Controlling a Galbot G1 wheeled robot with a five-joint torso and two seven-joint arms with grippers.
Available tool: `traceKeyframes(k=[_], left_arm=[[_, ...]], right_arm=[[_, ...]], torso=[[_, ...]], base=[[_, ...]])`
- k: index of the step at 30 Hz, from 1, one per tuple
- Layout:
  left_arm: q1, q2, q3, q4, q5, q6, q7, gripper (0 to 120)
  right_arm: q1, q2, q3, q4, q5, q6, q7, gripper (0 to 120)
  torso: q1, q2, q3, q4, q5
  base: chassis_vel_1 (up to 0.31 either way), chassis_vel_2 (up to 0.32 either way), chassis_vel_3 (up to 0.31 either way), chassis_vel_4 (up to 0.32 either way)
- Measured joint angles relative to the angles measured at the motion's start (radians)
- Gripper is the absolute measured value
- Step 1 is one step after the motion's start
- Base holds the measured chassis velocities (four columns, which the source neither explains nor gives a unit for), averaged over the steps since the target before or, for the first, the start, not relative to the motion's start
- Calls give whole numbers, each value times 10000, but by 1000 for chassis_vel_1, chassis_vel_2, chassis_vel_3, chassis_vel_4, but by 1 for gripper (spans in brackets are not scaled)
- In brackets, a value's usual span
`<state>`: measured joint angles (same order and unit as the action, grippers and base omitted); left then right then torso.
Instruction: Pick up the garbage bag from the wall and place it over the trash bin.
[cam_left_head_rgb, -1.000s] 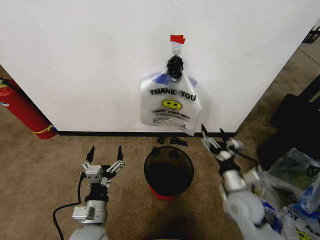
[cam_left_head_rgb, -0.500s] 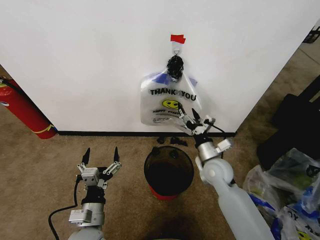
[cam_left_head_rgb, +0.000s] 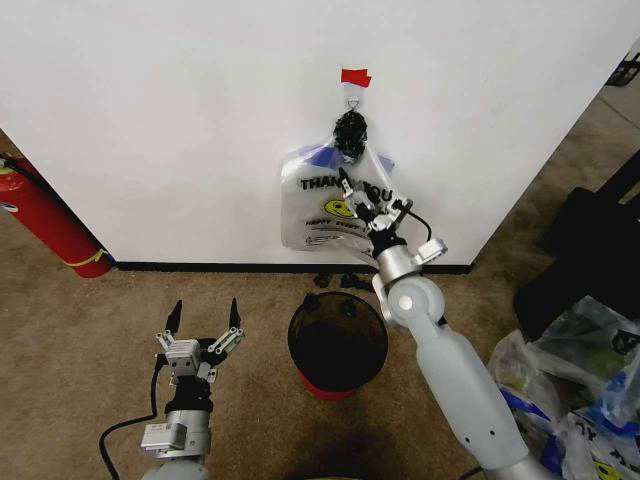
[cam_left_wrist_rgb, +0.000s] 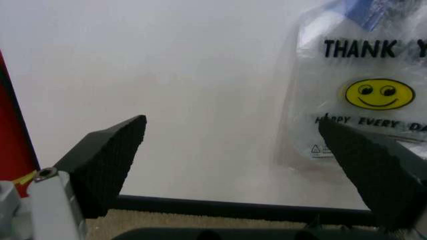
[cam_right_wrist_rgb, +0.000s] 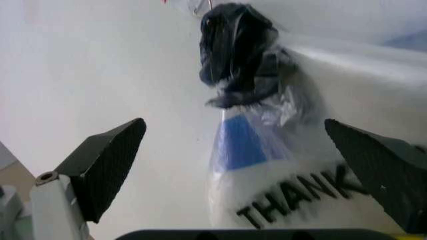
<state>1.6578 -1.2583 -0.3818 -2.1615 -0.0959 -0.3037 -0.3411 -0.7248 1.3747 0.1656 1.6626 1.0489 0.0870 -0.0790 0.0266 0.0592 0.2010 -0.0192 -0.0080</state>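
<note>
Your left gripper (cam_left_head_rgb: 203, 318) hovers low over the carpet, beside the trash bin (cam_left_head_rgb: 338, 343), jaws spread wide and holding nothing. Past the bin, your right gripper (cam_left_head_rgb: 366, 196) is raised in front of the garbage bag (cam_left_head_rgb: 312, 215), jaws wide open across the "THANK YOU" lettering; you cannot tell whether a fingertip touches the plastic. The bag hangs by its bunched dark handles from the metal hook (cam_left_head_rgb: 352, 95) on the wall (cam_left_head_rgb: 180, 130).

Right claw (cam_left_head_rgb: 368, 203) raised and extended, fingers spread (left claw (cam_left_head_rgb: 202, 322) low, likewise).
</note>
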Motion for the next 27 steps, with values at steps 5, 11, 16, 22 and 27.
traceKeyframes(k=[5, 11, 16, 22, 27], left_arm=[[-2, -24, 15, -22, 7, -3, 0, 100], [132, -73, -17, -169, -21, -4, -2, 100], [242, -102, -40, -302, -24, -6, -2, 100], [330, -102, -91, -486, -18, -11, -2, 100], [349, -115, -183, -570, -43, -12, -21, 100]], right_arm=[[424, 14, -8, -139, 193, -2, 66, 85], [780, 130, -20, -499, 148, -25, 58, 73], [949, 394, -42, -738, 61, -70, 200, 63], [1042, 720, 17, -858, -78, -236, 814, 40], [1078, 807, 64, -880, -93, -279, 977, 20]], torso=[[0, 0, 0, -1, -1], [0, 0, 0, -2, 0], [0, 0, 0, 0, 0], [0, 0, 0, 0, 0], [0, 0, -1, -1, -1]], base=[[0, 0, 0, 0], [0, 0, 0, 0], [0, 0, 0, 0], [0, 0, 0, 0], [0, 0, 0, 0]])
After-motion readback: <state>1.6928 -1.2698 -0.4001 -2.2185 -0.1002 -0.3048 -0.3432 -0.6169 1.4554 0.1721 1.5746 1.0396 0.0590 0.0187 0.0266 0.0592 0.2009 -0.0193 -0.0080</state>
